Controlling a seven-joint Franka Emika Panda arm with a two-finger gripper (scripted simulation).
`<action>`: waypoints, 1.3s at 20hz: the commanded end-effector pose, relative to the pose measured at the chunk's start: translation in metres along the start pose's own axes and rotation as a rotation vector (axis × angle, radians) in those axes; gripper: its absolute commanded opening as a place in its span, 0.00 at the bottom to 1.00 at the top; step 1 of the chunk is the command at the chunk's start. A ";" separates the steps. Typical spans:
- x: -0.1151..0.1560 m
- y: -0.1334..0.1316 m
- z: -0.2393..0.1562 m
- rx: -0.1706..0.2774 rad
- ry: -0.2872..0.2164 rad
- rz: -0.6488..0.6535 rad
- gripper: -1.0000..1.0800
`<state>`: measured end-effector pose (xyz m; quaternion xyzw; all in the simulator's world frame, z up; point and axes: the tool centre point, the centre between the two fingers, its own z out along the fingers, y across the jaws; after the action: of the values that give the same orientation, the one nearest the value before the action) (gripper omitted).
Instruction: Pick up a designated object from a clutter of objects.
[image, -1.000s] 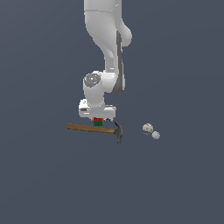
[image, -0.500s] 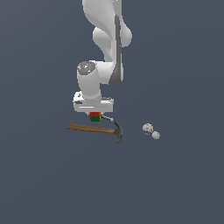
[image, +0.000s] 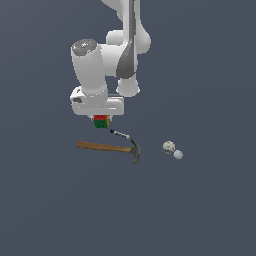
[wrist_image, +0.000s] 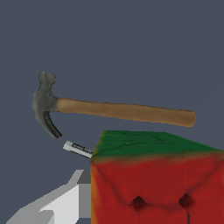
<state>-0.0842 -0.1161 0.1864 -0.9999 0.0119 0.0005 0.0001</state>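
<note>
The designated object, a small cube (image: 101, 121) with red and green gridded faces, hangs under my gripper (image: 101, 120), lifted clear of the floor. The gripper is shut on it; the fingers are mostly hidden behind the hand. In the wrist view the cube (wrist_image: 153, 179) fills the near part of the picture, red face toward the camera, green face beyond, with one pale finger (wrist_image: 65, 201) beside it. The rest of the clutter lies below: a wooden-handled hammer (image: 110, 147), a thin black-and-white marker (image: 120, 134) and two whitish balls (image: 169, 146).
The hammer (wrist_image: 113, 110) lies flat with its dark head (image: 135, 152) toward the exterior view's right. The marker (wrist_image: 78, 149) lies just beyond it. The second, smaller ball (image: 178, 154) touches the first. The floor is plain dark grey.
The arm has risen with the cube held in the gripper, moving away from the hammer and marker. The hammer, marker and balls have stayed where they were.
</note>
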 end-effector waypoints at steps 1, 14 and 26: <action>0.001 0.006 -0.024 0.000 0.001 0.000 0.00; 0.008 0.035 -0.144 0.000 0.001 0.000 0.00; 0.016 0.049 -0.201 0.000 0.001 -0.001 0.00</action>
<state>-0.0704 -0.1642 0.3826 -0.9999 0.0117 0.0004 0.0001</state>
